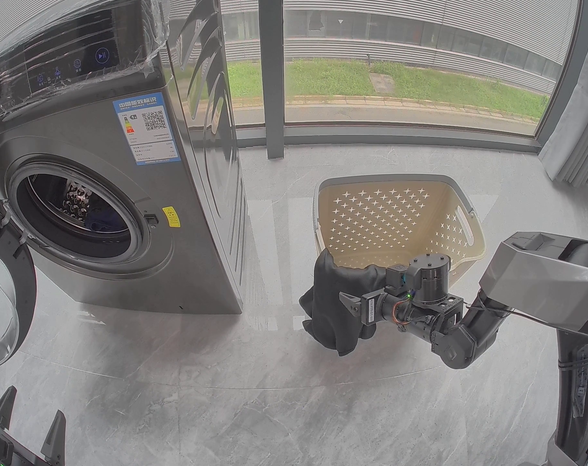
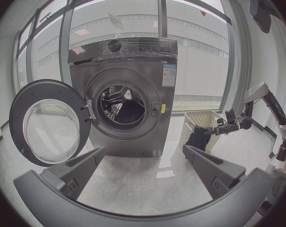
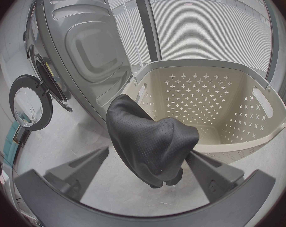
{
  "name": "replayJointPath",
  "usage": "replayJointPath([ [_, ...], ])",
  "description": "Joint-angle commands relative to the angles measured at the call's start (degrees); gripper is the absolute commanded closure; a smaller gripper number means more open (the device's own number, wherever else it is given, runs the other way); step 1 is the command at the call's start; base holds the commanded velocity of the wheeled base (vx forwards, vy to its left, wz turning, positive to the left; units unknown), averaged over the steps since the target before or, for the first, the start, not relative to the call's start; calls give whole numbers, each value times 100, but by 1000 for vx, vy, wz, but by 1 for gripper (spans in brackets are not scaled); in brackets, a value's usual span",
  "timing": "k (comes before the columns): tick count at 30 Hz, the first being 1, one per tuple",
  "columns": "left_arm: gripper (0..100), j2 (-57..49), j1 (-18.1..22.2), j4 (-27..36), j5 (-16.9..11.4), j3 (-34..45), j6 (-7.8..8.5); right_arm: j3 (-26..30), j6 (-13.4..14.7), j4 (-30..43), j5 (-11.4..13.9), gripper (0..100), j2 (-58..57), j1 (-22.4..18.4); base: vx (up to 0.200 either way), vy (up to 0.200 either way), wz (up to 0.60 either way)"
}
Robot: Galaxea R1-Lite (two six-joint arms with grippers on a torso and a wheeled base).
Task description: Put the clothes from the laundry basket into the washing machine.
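Where the laundry basket [image 1: 397,179] stands on the floor [image 1: 242,383] beside the washing machine [image 1: 197,163], a dark garment [image 1: 329,299] lies draped over its near rim at the corner toward the machine, most of the cloth hanging down the outside wall. The right pincer [image 1: 352,312] sits tilted downward at that corner. In the head view the cloth hides part of it. The right wrist view makes its state plain: both fingers [image 3: 86,164] stand spread wide, the garment bulging between them and touching the inner side of one finger, not pinched. That view also looks into the basket, showing the star-punched walls, a handle slot and the inner bottom.

The left pincer [image 1: 35,402] hangs low at the near left of the floor, well apart from the basket, its fingers spread with nothing between them. From its wrist camera the machine is seen head-on: the round door [image 2: 50,123] swung fully open to one side and dark clothing lying in the drum [image 2: 122,106]. The head view catches the drum at a slant, with a dark blue patch inside. The left wrist view also shows the right arm far off at the basket, the garment hanging down the basket's outer wall.
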Motion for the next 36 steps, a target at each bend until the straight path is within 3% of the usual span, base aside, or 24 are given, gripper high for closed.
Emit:
replayJointPath([
  [1, 0, -93, -2, -2, 2, 101, -8, -75, -1, -32, 3, 100, 99, -11, 0, 0, 0],
  [13, 0, -93, -2, 7, 2, 92, -8, 109, -10, -155, 82, 100, -33, -37, 0, 0, 0],
  [21, 0, -93, -2, 7, 2, 92, -8, 883, -19, -314, 73, 100, -797, -11, 0, 0, 0],
  [28, 0, -93, -2, 7, 2, 92, -8, 927, -80, -472, 135, 100, -331, -160, 0, 0, 0],
  [29, 0, -93, -2, 7, 2, 92, -8, 883, -80, -577, 187, 0, -270, -160, 0, 0, 0],
  [36, 0, -93, -2, 7, 2, 92, -8, 663, -124, -841, 240, 0, 11, -204, 0, 0, 0],
])
